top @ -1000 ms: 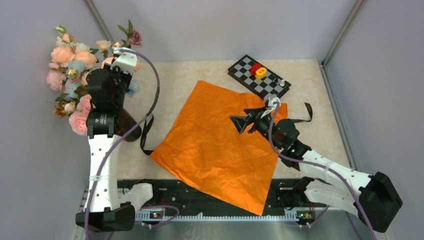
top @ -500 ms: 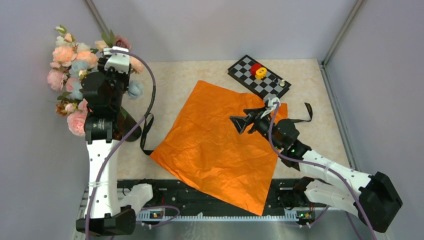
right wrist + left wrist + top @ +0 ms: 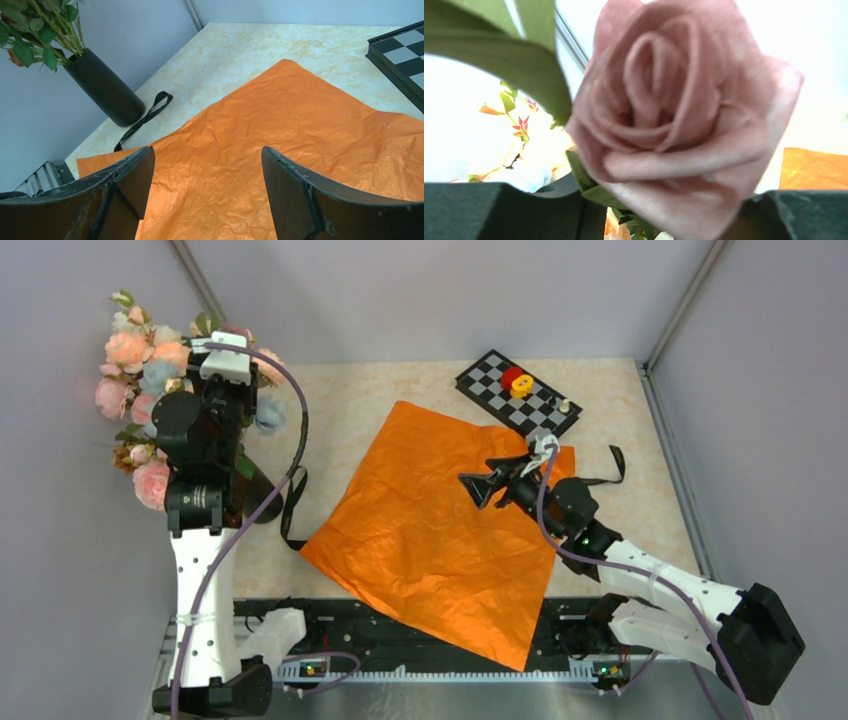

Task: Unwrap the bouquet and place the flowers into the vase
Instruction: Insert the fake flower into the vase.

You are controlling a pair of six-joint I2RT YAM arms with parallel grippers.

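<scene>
The flowers (image 3: 135,360), pastel pink, peach and pale-blue blooms, stand bunched at the far left, their green stems (image 3: 45,30) in the black vase (image 3: 102,87). In the top view my left arm hides most of the vase. My left gripper (image 3: 669,210) is up among the blooms with its jaws apart, and a mauve rose (image 3: 674,115) fills its view just in front of the fingers (image 3: 499,212). The orange wrapping paper (image 3: 440,530) lies spread flat mid-table. My right gripper (image 3: 478,487) hovers open over that paper (image 3: 280,130), holding nothing.
A black ribbon (image 3: 292,510) lies on the table between the vase and the paper's left corner. Another black strip (image 3: 610,470) lies by my right arm. A chessboard (image 3: 518,390) with red and yellow pieces sits at the back right.
My left gripper has opened and the left arm has risen a little. The mauve rose has swung left toward the bunch. The right arm has not moved.
</scene>
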